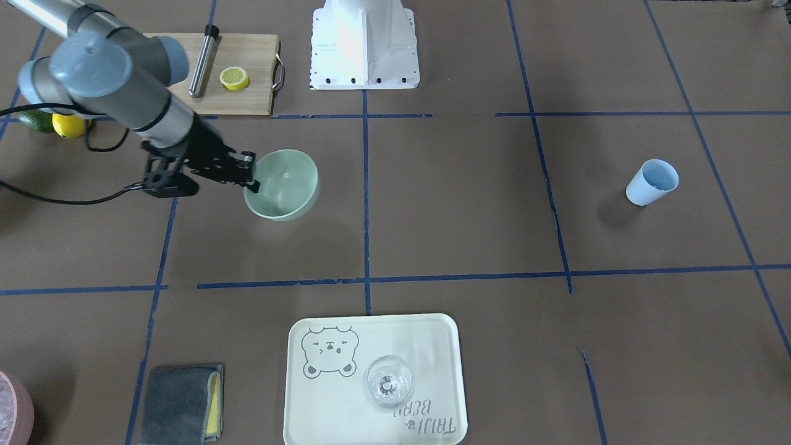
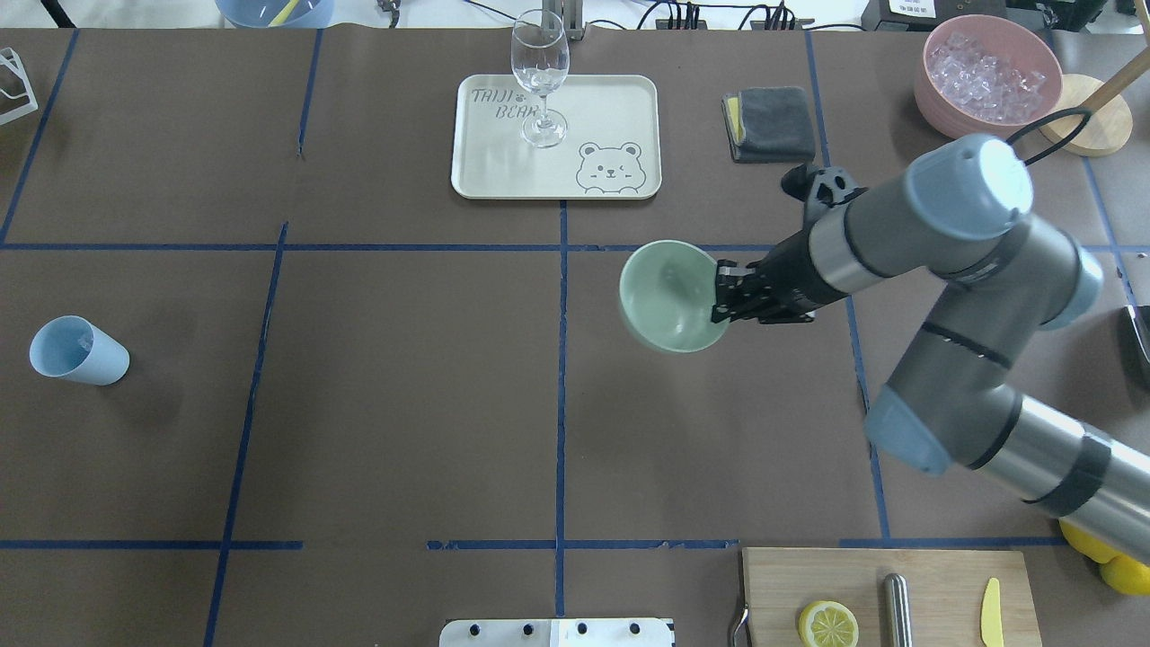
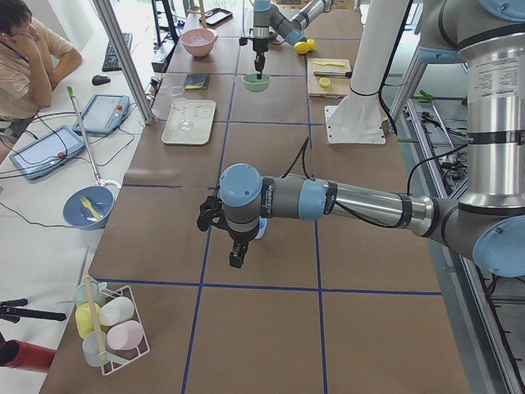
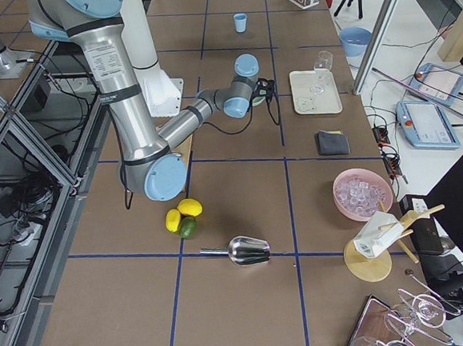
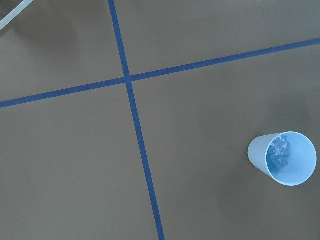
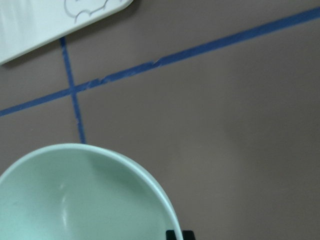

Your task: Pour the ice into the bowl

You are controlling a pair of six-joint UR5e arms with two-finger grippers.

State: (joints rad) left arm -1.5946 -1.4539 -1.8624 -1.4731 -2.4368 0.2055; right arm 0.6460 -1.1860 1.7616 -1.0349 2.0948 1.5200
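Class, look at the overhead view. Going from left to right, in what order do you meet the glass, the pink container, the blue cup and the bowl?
blue cup → glass → bowl → pink container

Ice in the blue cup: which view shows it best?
Left wrist-mounted: looks into the blue cup, ice visible inside. Overhead: a faint glint; front-facing just the cup's interior; side views too small; right wrist nothing.
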